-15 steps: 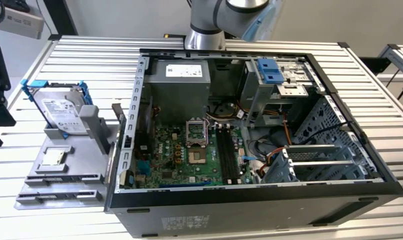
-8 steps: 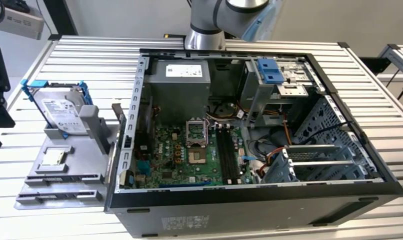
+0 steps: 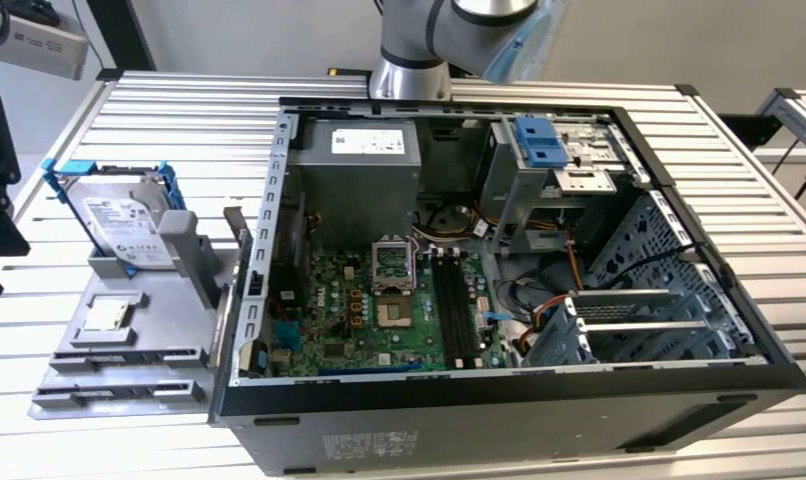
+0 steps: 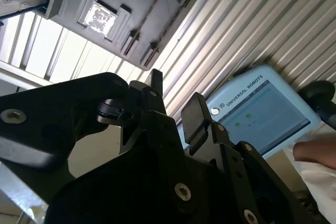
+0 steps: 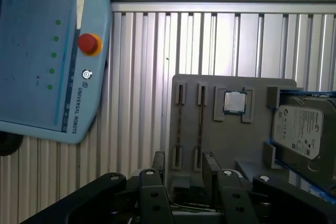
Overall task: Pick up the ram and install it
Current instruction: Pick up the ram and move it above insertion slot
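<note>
We see the ram (image 5: 179, 125) standing on edge in a narrow slot of the grey tray (image 3: 170, 315). Its long axis runs left to right across the exterior view, crosswise to the motherboard's black slots (image 3: 451, 310), and in the first wrist view one end points toward the gripper (image 5: 184, 162), whose fingers stand apart and hold nothing. From the exterior view's left, the tray carries a hard drive (image 3: 116, 215) and a small square chip (image 3: 107, 315) on the ribbed metal table (image 3: 723, 130), with the open computer case (image 3: 510, 420) to its right; a pale blue teach pendant (image 5: 47, 51) is near the tray.
</note>
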Tool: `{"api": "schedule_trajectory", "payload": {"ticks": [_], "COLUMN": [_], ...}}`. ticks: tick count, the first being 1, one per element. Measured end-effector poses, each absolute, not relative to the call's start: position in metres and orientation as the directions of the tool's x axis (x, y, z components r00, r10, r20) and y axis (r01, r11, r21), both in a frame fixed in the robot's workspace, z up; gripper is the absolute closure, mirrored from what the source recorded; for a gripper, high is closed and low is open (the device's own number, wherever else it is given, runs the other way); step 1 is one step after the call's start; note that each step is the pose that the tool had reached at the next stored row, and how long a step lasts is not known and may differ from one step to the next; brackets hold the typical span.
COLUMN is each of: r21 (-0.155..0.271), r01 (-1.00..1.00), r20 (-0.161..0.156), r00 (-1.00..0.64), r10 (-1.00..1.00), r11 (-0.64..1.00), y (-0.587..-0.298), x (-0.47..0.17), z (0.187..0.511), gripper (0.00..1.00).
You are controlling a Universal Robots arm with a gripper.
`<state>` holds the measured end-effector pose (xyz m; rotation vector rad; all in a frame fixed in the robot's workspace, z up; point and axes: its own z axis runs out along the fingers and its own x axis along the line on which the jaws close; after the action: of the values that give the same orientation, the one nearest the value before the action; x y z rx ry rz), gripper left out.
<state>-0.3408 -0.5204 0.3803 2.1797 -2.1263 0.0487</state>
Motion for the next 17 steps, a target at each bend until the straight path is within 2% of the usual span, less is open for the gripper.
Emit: {"api": "schedule_trajectory", "payload": {"ticks": [17], "r21": [0.047], "r01": [-0.999], "r20": [0.098], "r00": [0.027], "r10": [-0.995], "r11": [-0.022], "y": [-0.5204], "x": [-0.3408], "z": [0.3803], "gripper": [0.00]}}
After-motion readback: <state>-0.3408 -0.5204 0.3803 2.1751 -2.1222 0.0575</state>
